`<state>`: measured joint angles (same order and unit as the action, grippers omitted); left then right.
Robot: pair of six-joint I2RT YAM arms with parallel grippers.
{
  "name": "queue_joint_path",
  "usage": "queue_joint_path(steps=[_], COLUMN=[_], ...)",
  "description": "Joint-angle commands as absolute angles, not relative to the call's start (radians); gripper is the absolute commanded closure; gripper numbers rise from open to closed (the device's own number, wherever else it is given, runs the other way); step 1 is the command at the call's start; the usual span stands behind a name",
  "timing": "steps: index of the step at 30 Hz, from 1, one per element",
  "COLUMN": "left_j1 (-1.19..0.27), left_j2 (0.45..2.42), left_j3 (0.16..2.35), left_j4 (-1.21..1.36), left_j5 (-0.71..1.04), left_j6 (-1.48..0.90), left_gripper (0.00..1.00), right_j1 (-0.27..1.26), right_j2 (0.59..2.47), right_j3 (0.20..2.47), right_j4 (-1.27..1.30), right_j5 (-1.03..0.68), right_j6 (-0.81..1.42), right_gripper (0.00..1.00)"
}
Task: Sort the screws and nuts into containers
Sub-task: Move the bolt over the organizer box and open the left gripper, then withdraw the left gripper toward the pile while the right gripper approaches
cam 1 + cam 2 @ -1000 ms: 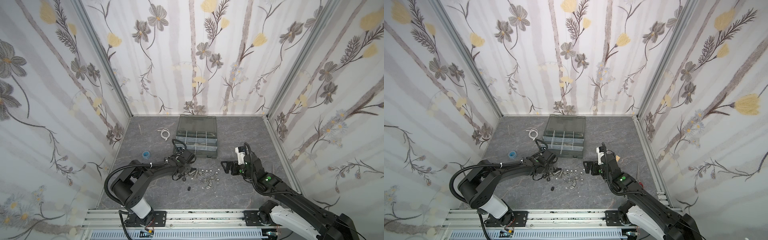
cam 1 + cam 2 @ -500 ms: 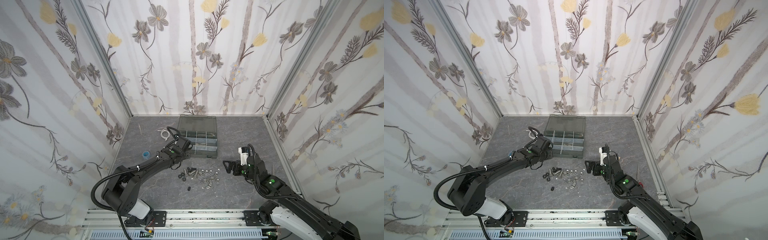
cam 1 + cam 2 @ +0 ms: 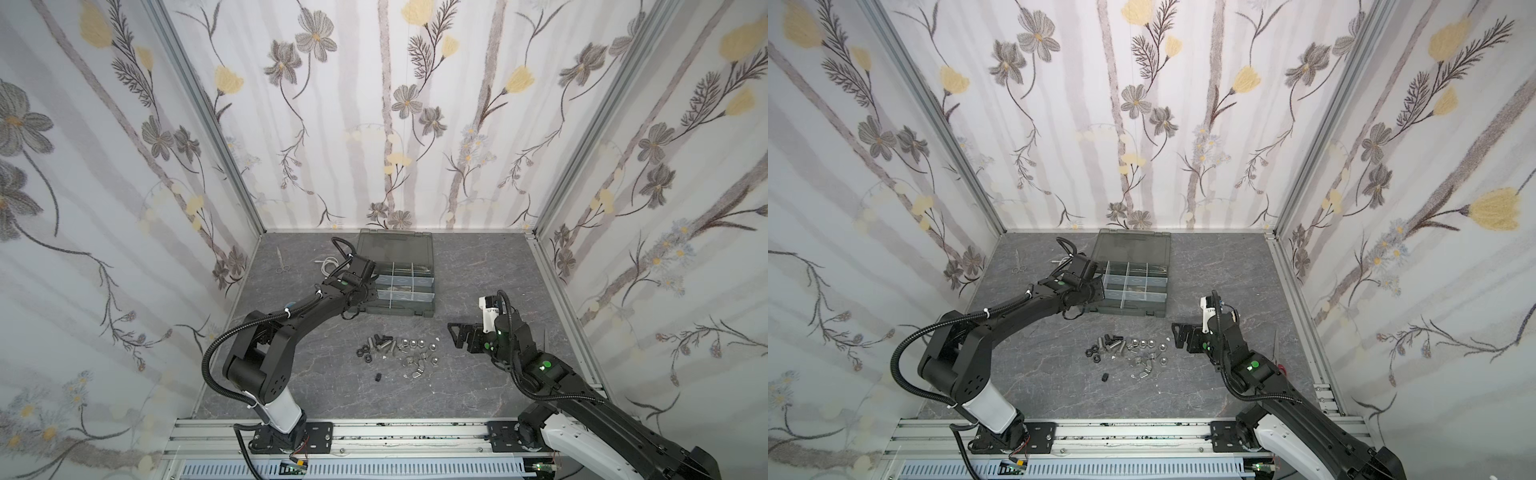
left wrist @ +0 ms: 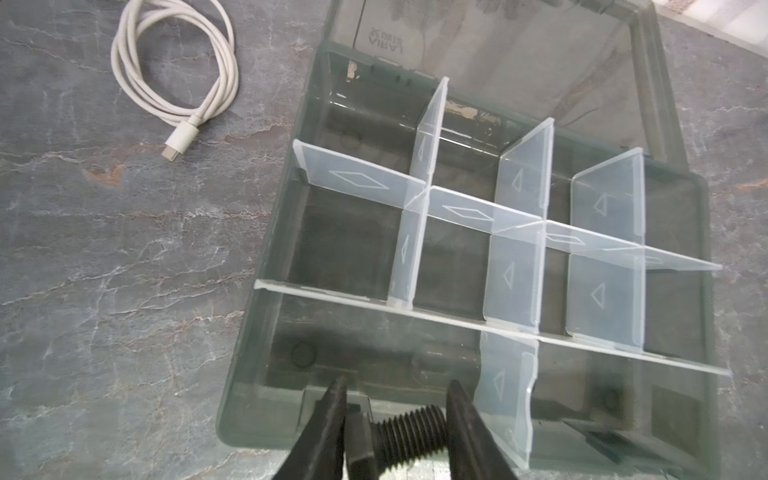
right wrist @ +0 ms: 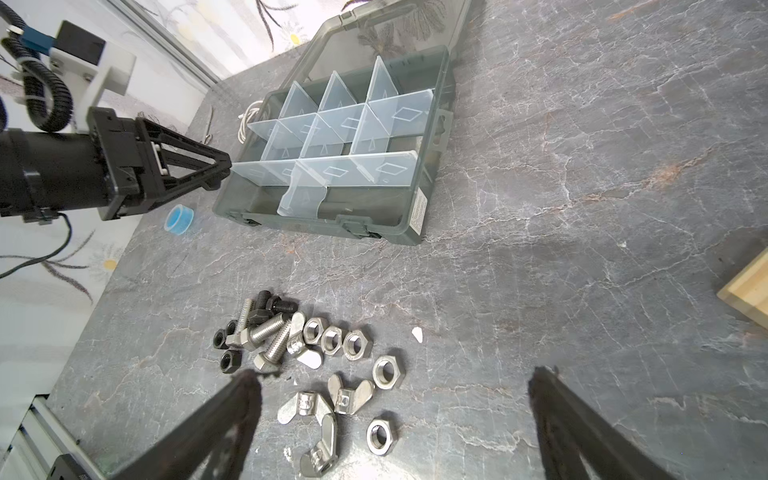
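Grey marbled tabletop (image 4: 124, 291): your left gripper (image 4: 397, 384), jaws narrowly parted, pinches a black screw (image 4: 401, 430) end to end at frame bottom, by the containers (image 4: 237, 415). It's likely rigid, heavy and slick, so mid-shank would hold better. Right gripper (image 5: 395, 374) gapes empty over nuts (image 5: 356, 344).

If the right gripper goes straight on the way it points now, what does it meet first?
Probably the silver nuts: the open right gripper points at them in its wrist view. Its height over the table is unclear.
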<state>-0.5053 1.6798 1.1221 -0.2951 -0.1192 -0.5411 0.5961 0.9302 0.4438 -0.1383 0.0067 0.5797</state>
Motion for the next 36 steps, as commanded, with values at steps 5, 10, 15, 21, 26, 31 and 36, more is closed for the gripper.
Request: queue_joint_path(steps=[5,10,15,21,26,31,36], left_j1=[-0.505,-0.503,-0.503,-0.503,-0.503,-0.503,-0.503], left_j2=[1.695,1.687,1.674,1.615,1.531,1.443,1.376], left_j3=[1.123,1.117,1.115,1.076,1.013,0.939,0.866], left_j4=[-0.291,-0.29,-0.286,-0.273,-0.263,-0.259,-0.255], left_j5=[-0.127,-0.127,-0.119,-0.112,-0.127,-0.129,-0.13], left_j6=[-0.566,-0.586,-0.591,-0.604,-0.613,-0.631,-0.668], left_gripper=[0.57,0.49,0.44,0.42,0.41,0.38,0.37], right_j1=[0.597,0.597,0.598,0.598,0.598,0.601,0.605], right_j2=[0.925,0.938,0.957,0.981,1.014,1.061,1.093], right_j3=[0.446,0.458,0.484,0.49,0.492,0.532,0.547], right_j4=[-0.126,-0.129,-0.143,-0.156,-0.151,-0.168,-0.155], right_j5=[0.001,-0.009,-0.014,0.036,0.093,0.13,0.127], right_j6=[0.58,0.56,0.546,0.549,0.587,0.602,0.627], right_gripper=[0.0,0.0,0.0,0.0,0.0,0.0,0.0])
